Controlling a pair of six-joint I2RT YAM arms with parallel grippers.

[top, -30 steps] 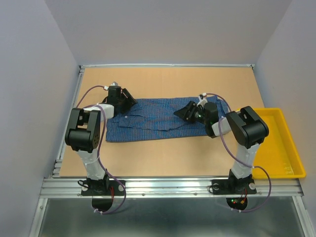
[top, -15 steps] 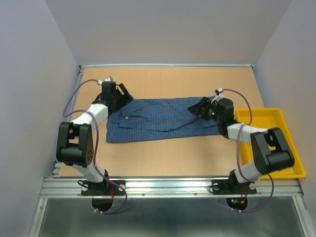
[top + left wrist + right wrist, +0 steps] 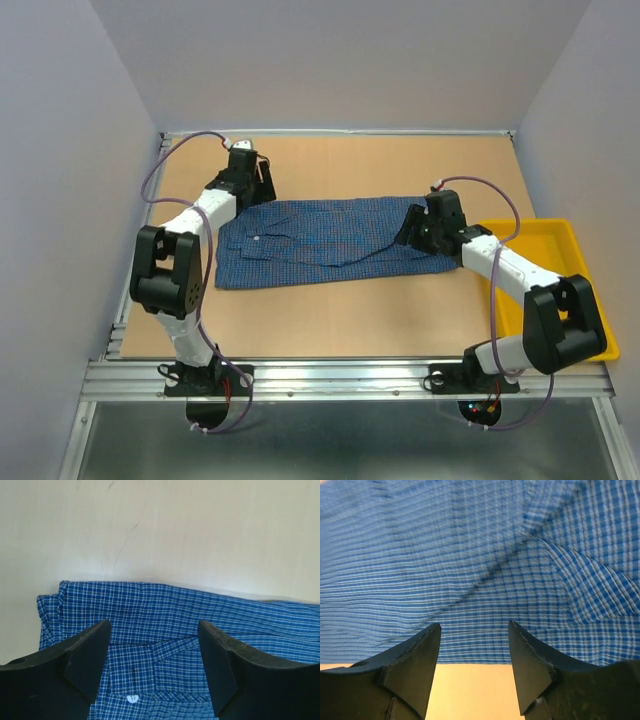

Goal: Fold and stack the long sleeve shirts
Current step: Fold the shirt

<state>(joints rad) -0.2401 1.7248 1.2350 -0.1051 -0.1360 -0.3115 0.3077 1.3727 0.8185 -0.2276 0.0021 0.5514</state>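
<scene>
- Fingers [image 3: 75,665] of the left gripper [image 3: 154,627] stood wide apart with nothing between them. They hovered over the collar end of the shirt [image 3: 165,610], near its far edge, probably to take that edge for a fold.
- The right gripper [image 3: 475,625] was also spread open and held nothing. Its black fingers pointed at the other end of the cloth, just where the fabric ended and the table [image 3: 350,165] showed.
- One arm was at each end of the garment, so I judge that they meant to lift one long edge together and keep the fold straight.
- The shirt lay flat across the middle of the table as a long band, collar to the left. Where the sleeves lay I could not tell.
- Its fabric was thin and woven, in a fine blue and white check, with soft ridges and a small white button [image 3: 132,698] below the collar. Such cloth would likely wrinkle easily.
- The table was a smooth, light wooden board. A yellow tray [image 3: 585,300] of hard plastic with a low rim stood near the shirt's right end.
</scene>
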